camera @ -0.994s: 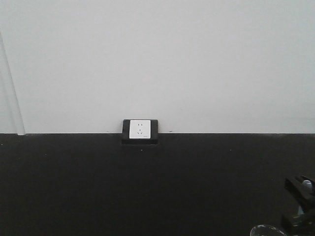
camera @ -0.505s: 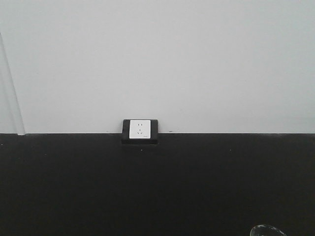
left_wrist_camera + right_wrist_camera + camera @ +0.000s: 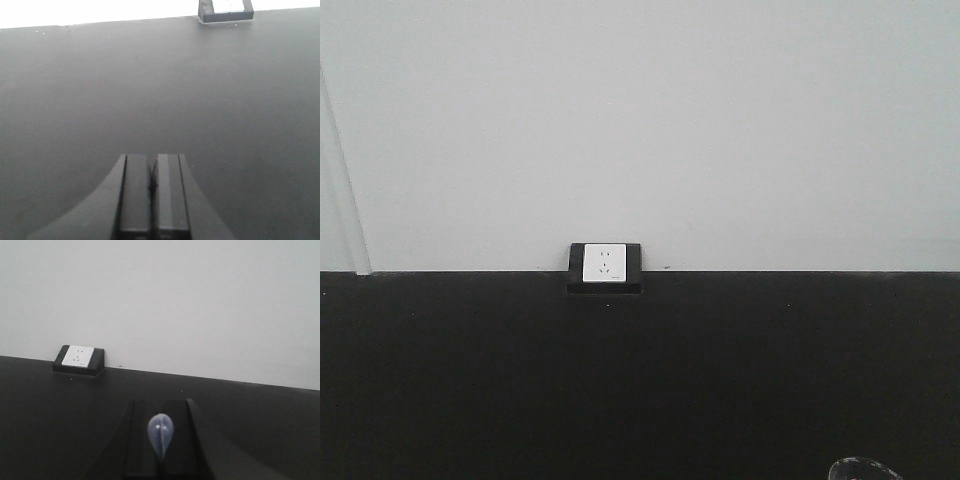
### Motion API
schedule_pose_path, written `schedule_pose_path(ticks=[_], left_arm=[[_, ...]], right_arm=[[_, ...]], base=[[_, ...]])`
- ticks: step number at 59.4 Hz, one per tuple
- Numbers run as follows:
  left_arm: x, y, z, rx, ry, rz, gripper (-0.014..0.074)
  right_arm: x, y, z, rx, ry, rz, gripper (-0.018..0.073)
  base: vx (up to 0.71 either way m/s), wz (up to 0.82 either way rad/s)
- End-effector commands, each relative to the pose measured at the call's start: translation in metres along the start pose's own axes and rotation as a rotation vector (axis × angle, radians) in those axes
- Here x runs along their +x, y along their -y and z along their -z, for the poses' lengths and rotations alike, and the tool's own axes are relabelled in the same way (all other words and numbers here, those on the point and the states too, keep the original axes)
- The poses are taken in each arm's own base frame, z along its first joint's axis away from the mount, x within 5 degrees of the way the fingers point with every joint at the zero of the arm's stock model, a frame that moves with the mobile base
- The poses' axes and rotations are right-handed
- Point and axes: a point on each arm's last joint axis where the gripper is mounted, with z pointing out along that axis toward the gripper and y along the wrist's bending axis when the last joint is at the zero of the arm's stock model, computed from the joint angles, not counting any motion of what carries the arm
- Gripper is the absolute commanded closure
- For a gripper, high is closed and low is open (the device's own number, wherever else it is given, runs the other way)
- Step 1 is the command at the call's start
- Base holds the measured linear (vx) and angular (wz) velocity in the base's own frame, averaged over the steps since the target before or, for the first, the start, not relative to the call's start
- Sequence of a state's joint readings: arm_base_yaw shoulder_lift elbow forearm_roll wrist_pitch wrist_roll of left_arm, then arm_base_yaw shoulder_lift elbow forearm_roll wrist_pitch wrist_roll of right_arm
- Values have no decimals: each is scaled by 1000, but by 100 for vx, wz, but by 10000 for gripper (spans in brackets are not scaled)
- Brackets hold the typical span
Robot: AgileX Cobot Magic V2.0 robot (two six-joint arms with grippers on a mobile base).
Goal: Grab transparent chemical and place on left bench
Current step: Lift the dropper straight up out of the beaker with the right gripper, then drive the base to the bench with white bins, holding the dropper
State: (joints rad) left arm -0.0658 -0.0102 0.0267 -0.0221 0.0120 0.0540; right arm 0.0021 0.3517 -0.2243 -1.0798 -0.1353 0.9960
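The transparent chemical [image 3: 160,432] shows in the right wrist view as a pale-bluish rounded bulb standing up between the two black fingers. My right gripper [image 3: 160,405] is shut on it, and the thin stem below the bulb is hidden between the jaws. It hangs above a black bench top [image 3: 260,415]. My left gripper [image 3: 152,158] is shut with nothing in it, low over the black bench top [image 3: 150,90]. Neither gripper appears in the front view.
A white wall socket in a black housing [image 3: 605,265] sits where the bench meets the pale wall, and also appears as the socket [image 3: 78,360] and the socket housing [image 3: 225,12]. A clear glass rim [image 3: 865,468] pokes up at the front view's bottom right.
A second ago my right gripper showed at the front view's lower right edge. It has since dropped out of that view.
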Motion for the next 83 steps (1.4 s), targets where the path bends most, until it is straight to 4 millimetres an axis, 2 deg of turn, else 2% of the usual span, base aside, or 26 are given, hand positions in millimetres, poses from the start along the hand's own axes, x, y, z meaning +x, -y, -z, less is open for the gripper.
schedule_pose_path(ticks=[1,44,83], left_arm=[[-3,0,1,-2,81,9,600],[-3,0,1,-2,81,9,600],[-3,0,1,-2,81,9,600]], right_arm=[[-11,-1,0,-22,41,6,562],[-11,-1,0,-22,41,6,562],[-11,-1,0,-21,40,6,562]], base=[[0,0],[-2,-2],[-23,-22]])
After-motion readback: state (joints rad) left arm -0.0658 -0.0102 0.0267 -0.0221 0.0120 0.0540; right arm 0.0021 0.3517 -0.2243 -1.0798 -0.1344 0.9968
